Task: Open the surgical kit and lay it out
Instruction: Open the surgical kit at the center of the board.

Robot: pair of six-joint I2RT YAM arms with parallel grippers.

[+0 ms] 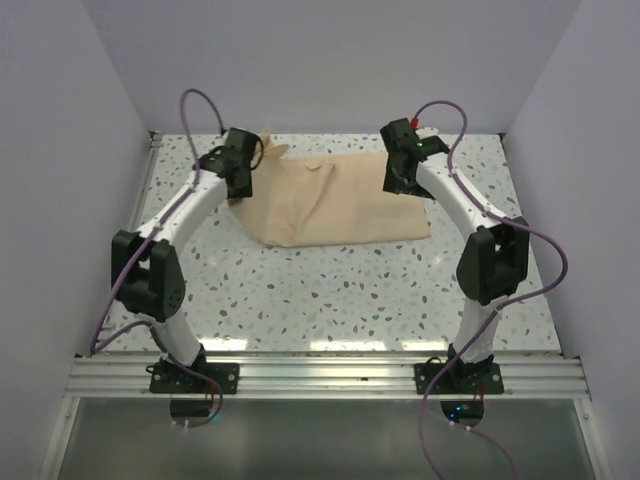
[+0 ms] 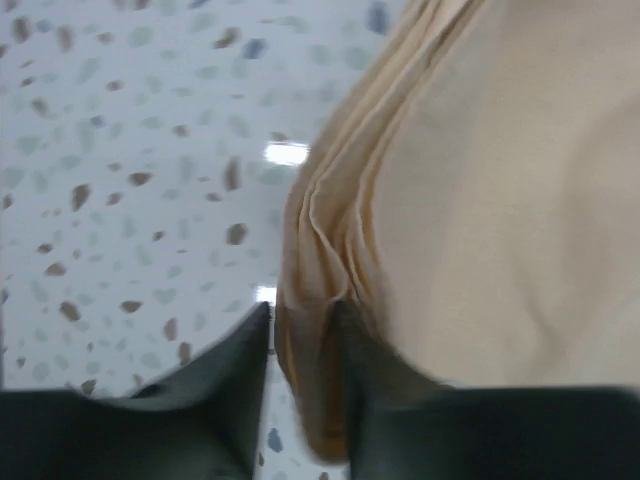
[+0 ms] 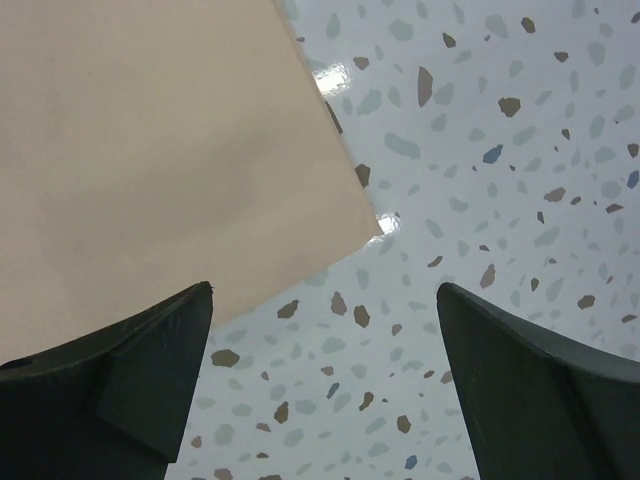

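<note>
The tan cloth wrap point(image 1: 335, 203) lies folded on the speckled table at the back middle. No steel tray or instruments show; whatever is inside the wrap is hidden. My left gripper point(image 1: 242, 183) is at the wrap's left edge. In the left wrist view the left gripper point(image 2: 302, 345) is half open over a bunched fold of the cloth wrap point(image 2: 480, 200). My right gripper point(image 1: 399, 184) hovers over the wrap's back right part. In the right wrist view the right gripper point(image 3: 325, 290) is open wide and empty, with a corner of the cloth wrap point(image 3: 150, 170) by its left finger point(image 3: 150, 380).
The speckled table point(image 1: 350, 290) is walled at the back and both sides. A metal rail point(image 1: 320, 375) carrying both arm bases runs along its near edge. Purple cables loop off both arms.
</note>
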